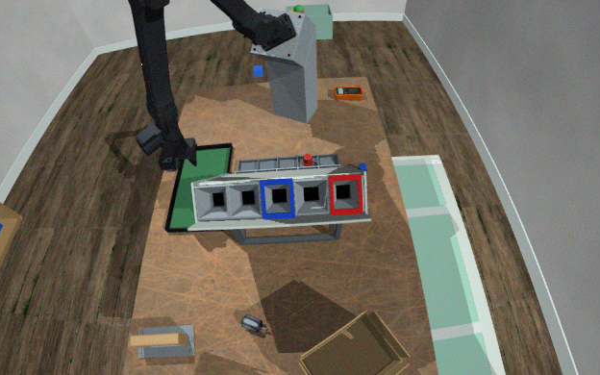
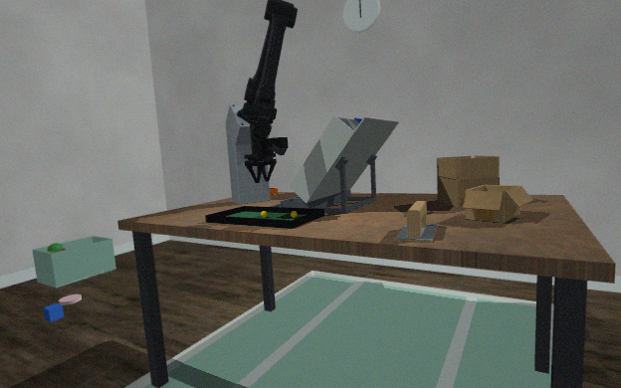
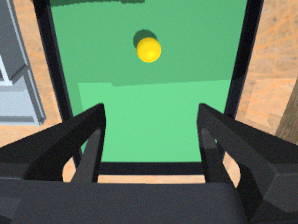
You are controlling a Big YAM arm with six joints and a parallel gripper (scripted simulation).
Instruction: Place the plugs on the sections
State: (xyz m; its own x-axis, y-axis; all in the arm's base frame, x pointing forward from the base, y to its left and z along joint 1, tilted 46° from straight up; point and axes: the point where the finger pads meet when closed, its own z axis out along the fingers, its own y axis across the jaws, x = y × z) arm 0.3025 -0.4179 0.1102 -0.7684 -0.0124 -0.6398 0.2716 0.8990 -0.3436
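Note:
My gripper (image 1: pixel 179 161) is open and empty. It hangs above the far end of the black tray with the green floor (image 1: pixel 203 180), at the left of the funnel box. The wrist view shows one yellow marble (image 3: pixel 148 50) on the green floor ahead of the open fingers. The side view shows two yellow marbles (image 2: pixel 263 214) (image 2: pixel 294 214) in the tray, with the gripper (image 2: pixel 261 174) well above them. The blue-banded funnel (image 1: pixel 278 197) is in the middle and the red-banded funnel (image 1: pixel 345 193) at the right end. The red plug (image 1: pixel 307 160) stands on the row of sections (image 1: pixel 275 163) behind. The blue plug (image 1: pixel 362 166) is at the right corner.
A tall grey tower (image 1: pixel 291 72) stands behind the funnel box, with an orange device (image 1: pixel 348 92) to its right. Near the front edge lie a wooden block on a grey plate (image 1: pixel 162 340), a small dark cylinder (image 1: pixel 253 324) and an open cardboard box (image 1: pixel 354 348).

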